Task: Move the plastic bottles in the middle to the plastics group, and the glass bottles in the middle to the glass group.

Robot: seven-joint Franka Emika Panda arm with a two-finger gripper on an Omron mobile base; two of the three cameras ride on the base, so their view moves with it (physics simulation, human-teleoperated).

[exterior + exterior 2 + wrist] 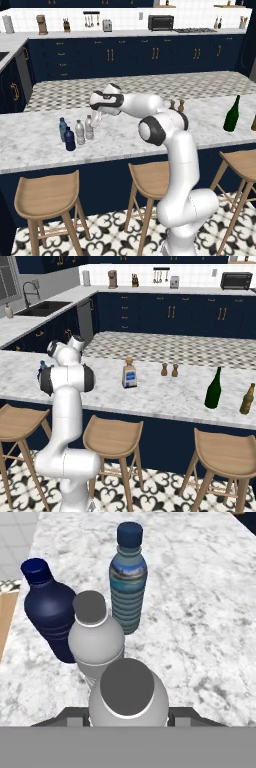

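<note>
The gripper [96, 119] is being held at the left end of the marble island counter [130, 135], directly over a clear water bottle [128, 694] that is standing between its fingers; whether the bottle is being clamped cannot be told. A second clear water bottle [95, 637] is standing just beyond it, beside the dark navy bottle [49, 609] and the pale-blue bottle [128, 582]. The square glass bottle [129, 373] is being left mid-counter, well apart from the green wine bottle [214, 388].
</note>
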